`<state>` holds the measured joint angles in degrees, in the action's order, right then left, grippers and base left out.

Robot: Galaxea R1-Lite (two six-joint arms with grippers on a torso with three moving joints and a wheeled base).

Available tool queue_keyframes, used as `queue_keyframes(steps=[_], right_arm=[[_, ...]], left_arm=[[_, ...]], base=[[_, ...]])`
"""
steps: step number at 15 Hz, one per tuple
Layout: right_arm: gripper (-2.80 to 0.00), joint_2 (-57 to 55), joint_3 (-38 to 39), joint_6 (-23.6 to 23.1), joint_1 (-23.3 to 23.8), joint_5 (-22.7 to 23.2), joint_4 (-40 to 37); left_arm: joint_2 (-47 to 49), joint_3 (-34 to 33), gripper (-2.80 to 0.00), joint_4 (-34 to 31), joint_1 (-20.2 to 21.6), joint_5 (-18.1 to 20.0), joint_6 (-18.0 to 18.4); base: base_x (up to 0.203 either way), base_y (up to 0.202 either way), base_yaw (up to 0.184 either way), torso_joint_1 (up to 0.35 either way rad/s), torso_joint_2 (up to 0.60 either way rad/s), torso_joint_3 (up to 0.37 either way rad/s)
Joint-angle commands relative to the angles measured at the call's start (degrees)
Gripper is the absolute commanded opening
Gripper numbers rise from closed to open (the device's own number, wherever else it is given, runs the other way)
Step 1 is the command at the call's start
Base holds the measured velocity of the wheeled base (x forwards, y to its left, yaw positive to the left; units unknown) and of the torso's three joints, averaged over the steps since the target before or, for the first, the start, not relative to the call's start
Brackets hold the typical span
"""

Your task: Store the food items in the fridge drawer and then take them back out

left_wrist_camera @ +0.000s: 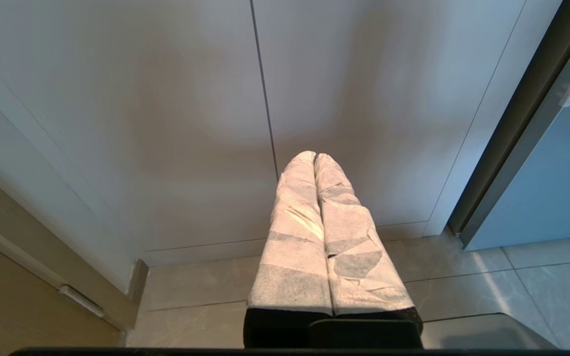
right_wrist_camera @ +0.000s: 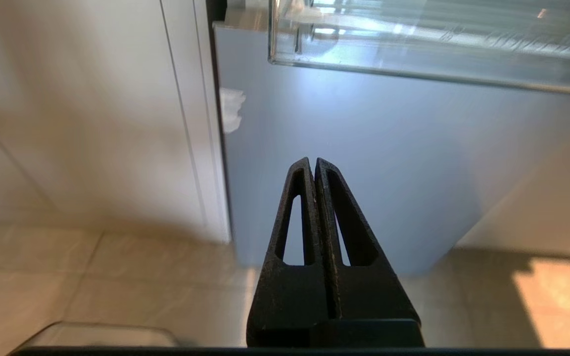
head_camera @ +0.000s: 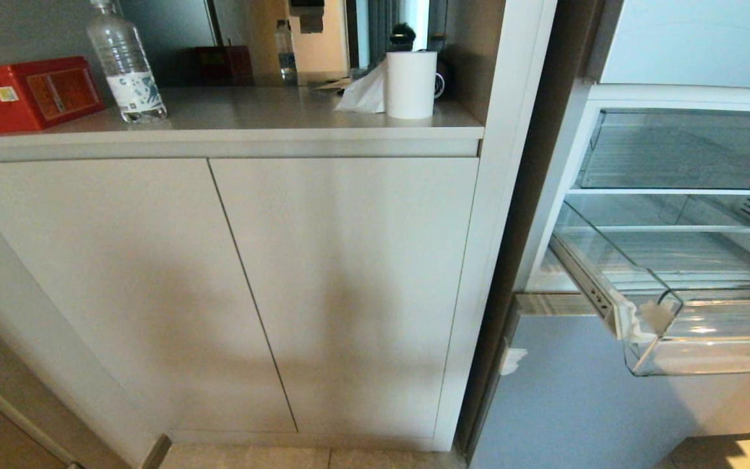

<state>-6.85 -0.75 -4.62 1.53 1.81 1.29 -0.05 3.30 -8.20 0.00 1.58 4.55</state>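
In the head view, a tall pale blue-grey glossy fridge [head_camera: 583, 397] is seen on the right, with its middle part standing open. A wide clear plastic fridge drawer [head_camera: 687, 326] with a ribbed floor and a curved front lip is pulled out past the blue panel below it. No food is seen inside the drawer or on the clear shelf above it, and the round red food items are not seen in any view. A bit of white tape [head_camera: 510, 359] is stuck on the fridge's edge. To the left a white cabinet [head_camera: 284, 286] with two flat doors is seen. On its grey top are placed a red box [head_camera: 27, 92], a clear plastic water bottle [head_camera: 126, 65] and a white paper roll [head_camera: 410, 83]. Neither arm is seen here. In the left wrist view, the left gripper [left_wrist_camera: 314, 157], wrapped in white cloth, is held low in front of the cabinet doors, above the pale floor tiles [left_wrist_camera: 463, 277]. Its two fingers are pressed together, and nothing is held between them. In the right wrist view, the black right gripper [right_wrist_camera: 313, 162] is pointed at the blue fridge panel, below the drawer's clear front lip. Its fingers are pressed together too, with nothing between them.
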Motion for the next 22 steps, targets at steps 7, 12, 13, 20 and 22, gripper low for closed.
queue_keyframes(steps=[7, 12, 13, 20, 22], right_arm=[[-2.80, 6.9, 0.8, 4.1, -1.1, -2.1, -1.6], [-2.80, 6.9, 0.8, 4.0, -1.2, -2.0, -1.6], [-2.80, 6.9, 0.8, 4.1, -1.1, -2.1, -1.6], [-2.80, 6.9, 0.8, 5.8, -1.1, -3.6, -1.6], [-2.80, 6.9, 0.8, 5.9, -1.1, -3.6, -1.6]], left_arm=[[0.0, 0.0, -2.80, 0.0, 0.0, 0.0, -0.9], [0.0, 0.0, -2.80, -0.1, 0.0, 0.0, -0.9], [0.0, 0.0, -2.80, 0.0, 0.0, 0.0, -0.9], [0.0, 0.0, -2.80, 0.0, 0.0, 0.0, -0.9], [0.0, 0.0, -2.80, -0.1, 0.0, 0.0, -0.9]], base=[[0.000, 0.000, 0.000, 0.000, 0.00, 0.000], [0.003, 0.005, -0.110, 0.001, 0.00, 0.003], [0.000, 0.012, -0.179, 0.002, 0.00, 0.012], [0.001, 0.009, -0.175, 0.001, 0.00, 0.003], [0.000, 0.008, -0.173, 0.004, 0.00, 0.002]])
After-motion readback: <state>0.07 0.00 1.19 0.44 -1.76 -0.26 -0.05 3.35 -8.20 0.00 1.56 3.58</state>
